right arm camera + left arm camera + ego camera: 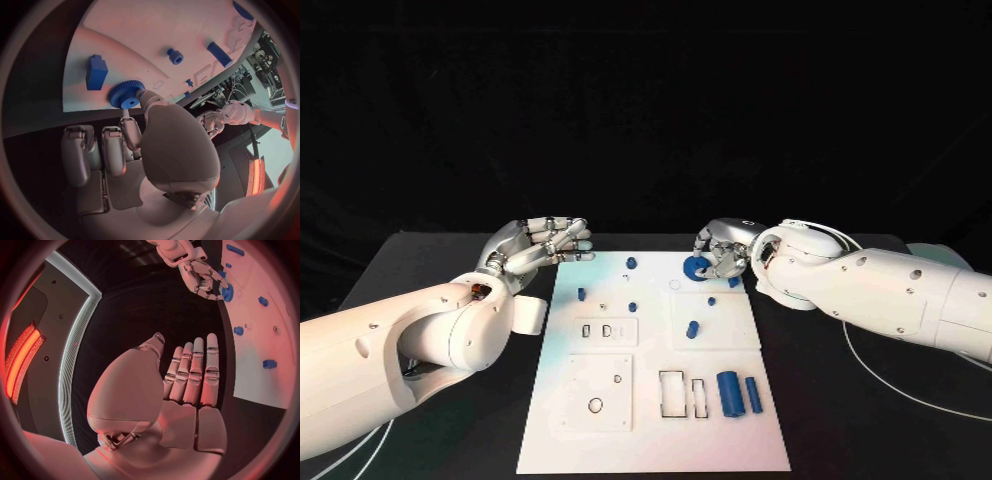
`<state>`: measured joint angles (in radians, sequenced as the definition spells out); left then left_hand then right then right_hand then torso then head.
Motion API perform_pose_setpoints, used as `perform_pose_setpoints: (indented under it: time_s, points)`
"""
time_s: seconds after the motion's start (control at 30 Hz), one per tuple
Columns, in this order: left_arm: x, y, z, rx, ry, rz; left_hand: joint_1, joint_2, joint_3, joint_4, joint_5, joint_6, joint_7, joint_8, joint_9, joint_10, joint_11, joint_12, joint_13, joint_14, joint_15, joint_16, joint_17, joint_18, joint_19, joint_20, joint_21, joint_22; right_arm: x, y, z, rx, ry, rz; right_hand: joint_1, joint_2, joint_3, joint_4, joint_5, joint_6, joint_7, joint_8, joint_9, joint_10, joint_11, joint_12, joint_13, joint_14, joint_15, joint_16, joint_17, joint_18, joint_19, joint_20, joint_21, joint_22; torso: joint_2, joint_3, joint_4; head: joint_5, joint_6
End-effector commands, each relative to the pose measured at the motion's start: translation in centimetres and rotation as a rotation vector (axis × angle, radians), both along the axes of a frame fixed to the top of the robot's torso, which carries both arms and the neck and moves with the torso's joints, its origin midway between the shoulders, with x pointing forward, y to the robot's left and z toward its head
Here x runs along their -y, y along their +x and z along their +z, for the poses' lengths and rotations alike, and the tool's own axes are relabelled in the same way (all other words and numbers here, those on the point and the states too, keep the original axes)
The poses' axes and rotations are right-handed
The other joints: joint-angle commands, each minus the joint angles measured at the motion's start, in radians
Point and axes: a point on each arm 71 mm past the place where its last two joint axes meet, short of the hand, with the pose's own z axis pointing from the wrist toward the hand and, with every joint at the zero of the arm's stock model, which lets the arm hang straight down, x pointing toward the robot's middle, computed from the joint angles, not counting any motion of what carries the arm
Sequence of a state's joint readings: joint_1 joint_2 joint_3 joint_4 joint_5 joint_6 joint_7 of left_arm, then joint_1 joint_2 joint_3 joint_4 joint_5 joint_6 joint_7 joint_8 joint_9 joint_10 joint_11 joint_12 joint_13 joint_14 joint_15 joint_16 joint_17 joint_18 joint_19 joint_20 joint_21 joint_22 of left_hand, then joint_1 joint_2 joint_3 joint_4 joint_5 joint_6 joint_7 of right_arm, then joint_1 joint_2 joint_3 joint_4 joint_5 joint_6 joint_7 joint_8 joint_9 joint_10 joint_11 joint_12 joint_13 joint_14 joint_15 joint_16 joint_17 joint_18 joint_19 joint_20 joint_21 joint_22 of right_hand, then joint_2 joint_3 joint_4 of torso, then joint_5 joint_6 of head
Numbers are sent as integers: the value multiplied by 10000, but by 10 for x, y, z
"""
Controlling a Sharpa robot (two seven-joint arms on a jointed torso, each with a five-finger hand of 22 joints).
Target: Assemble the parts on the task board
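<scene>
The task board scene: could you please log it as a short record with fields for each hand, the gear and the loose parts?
task board: white plate at table centre
right hand: at the board's far right edge, fingertips on the blue gear
blue gear: lying on the board near its far edge
left hand: off the board's left edge, fingers straight and together, holding nothing
blue cylinders: two, lying side by side at the board's near right

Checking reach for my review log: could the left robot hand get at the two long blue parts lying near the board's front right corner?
Probably yes. The left robot hand is open and holds nothing, and the long blue parts lie uncovered on the task board. The right robot hand is at the blue gear, far from that path.
</scene>
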<state>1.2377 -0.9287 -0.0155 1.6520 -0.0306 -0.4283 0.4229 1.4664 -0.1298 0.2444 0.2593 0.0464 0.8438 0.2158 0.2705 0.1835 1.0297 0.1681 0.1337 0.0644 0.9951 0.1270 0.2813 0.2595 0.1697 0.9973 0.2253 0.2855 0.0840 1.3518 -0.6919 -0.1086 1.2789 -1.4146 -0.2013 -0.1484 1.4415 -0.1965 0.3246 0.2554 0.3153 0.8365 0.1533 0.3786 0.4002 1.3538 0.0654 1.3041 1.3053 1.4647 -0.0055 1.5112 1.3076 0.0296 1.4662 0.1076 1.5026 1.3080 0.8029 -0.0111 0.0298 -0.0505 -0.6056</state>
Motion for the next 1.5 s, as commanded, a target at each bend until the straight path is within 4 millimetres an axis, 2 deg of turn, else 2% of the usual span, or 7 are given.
perform_pose_setpoints:
  time_s: [0.03,0.23,0.57,0.93,1.2,1.4,1.5]
  points:
    - [2,0,1,21,-1,-101,114,6,32,-32,51,-49,123,-35,-8,31,50,-61,9,-74,11,-46,16,146,75,13,33,0,1,-2,-6,-146,-148,31,55,-58,306,-67,117,261,-100,93,60,83,-65,108,98,728,-50,71,1027,-75,454,-80,62,1913,1,2,-3,4,-13]
    - [1,0,1,-4,13,-86,134,22,46,-42,51,-48,126,-36,-9,35,51,-72,10,-72,11,-51,22,146,83,11,35,-2,-4,-5,0,652,148,234,-95,-158,908,-211,292,652,-225,164,89,374,-172,447,419,736,-144,73,1024,-145,646,-165,256,2147,-2,0,-3,8,-3]
    - [2,0,1,-16,13,-97,134,22,46,-42,51,-48,126,-36,-9,35,51,-72,10,-72,11,-51,22,146,83,11,35,-2,-21,-16,14,2418,412,740,-318,-239,1148,-285,263,782,-273,179,120,497,-213,582,550,758,-184,103,1108,-223,854,-208,475,2397,-2,-5,-1,8,46]
    - [4,0,1,-10,-10,-160,134,22,46,-42,51,-48,126,-36,-9,35,51,-72,10,-72,11,-51,22,146,83,11,35,-2,-71,-40,24,3627,166,2199,-490,-311,1263,-337,145,826,-297,159,135,582,-236,663,626,760,-203,103,1100,-260,952,-229,580,2515,12,-7,7,73,43]
    - [6,0,1,-7,-24,-198,154,43,66,-50,51,-44,126,-38,-10,48,52,-96,13,-71,11,-64,33,144,98,7,37,-5,-103,-40,16,3525,94,2650,-516,-294,1316,-355,114,841,-303,152,139,567,-242,637,601,757,-210,99,1086,-267,971,-235,601,2539,1,-23,10,143,25]
    - [6,0,1,-2,-31,-213,154,43,66,-50,51,-44,126,-38,-10,48,52,-96,13,-71,11,-64,33,144,98,7,37,-5,-118,-38,4,3280,19,2775,-539,-286,1335,-356,104,839,-301,144,139,573,-240,643,608,758,-211,101,1092,-270,978,-237,609,2547,8,-22,22,160,18]
    - [7,0,1,4,-33,-214,154,43,66,-50,51,-44,126,-38,-10,48,52,-96,13,-71,11,-64,33,144,98,7,37,-5,-125,-37,-2,3142,-48,2820,-559,-284,1347,-356,96,833,-298,137,138,572,-239,641,608,756,-212,98,1083,-273,988,-238,619,2558,14,-7,27,169,18]
